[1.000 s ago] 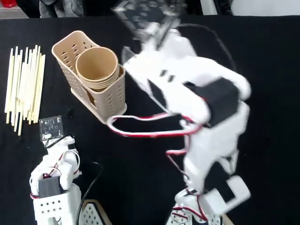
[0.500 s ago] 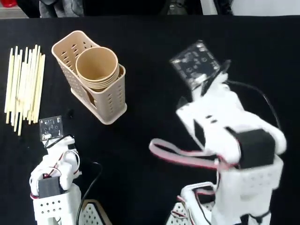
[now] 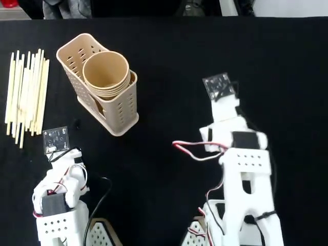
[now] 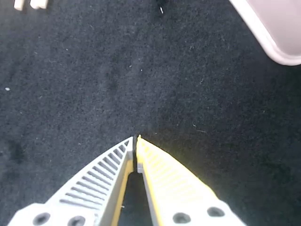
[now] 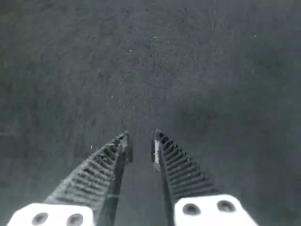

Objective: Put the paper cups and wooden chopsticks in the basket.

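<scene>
A beige slotted basket [image 3: 119,110] stands at the back left of the black table, with a stack of paper cups [image 3: 106,73] upright inside it. A bundle of wooden chopsticks [image 3: 25,92] lies flat on the cloth left of the basket. My left arm [image 3: 56,189] is folded at the front left. Its gripper [image 4: 135,139] is shut and empty above bare cloth, with the basket's corner [image 4: 277,33] and two chopstick ends [image 4: 30,4] just ahead. My right arm [image 3: 241,154] sits folded right of centre, its gripper [image 5: 141,136] open by a narrow gap, holding nothing.
The black cloth [image 3: 169,61] covers the whole table. A red and white cable [image 3: 197,148] loops out from the right arm toward the centre. Open cloth lies between the basket and the right arm.
The right arm has swung away from the basket, back to the right of centre, and folded down. The cups stay in the basket. The left arm has not moved.
</scene>
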`<action>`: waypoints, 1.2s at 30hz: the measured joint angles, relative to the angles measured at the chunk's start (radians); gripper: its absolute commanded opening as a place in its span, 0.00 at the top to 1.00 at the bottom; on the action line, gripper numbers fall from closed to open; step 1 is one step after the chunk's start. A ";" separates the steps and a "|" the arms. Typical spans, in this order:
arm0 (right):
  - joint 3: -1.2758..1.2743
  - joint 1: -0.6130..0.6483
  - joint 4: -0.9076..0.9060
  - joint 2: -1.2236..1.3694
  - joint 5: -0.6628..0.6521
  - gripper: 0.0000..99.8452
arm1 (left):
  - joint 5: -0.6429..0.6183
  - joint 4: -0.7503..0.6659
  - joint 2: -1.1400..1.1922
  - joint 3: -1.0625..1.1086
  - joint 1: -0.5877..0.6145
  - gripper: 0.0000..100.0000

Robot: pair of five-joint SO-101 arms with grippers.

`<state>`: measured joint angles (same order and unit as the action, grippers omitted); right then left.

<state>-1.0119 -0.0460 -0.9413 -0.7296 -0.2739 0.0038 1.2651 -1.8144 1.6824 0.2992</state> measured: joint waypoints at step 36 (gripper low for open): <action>-0.199 0.000 0.284 0.000 0.114 0.91 | 0.181 0.006 0.000 -0.063 0.003 0.97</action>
<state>-1.2114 -0.0460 -0.6575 -0.7296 -0.1603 0.1849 1.2712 -1.8144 1.6195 0.3023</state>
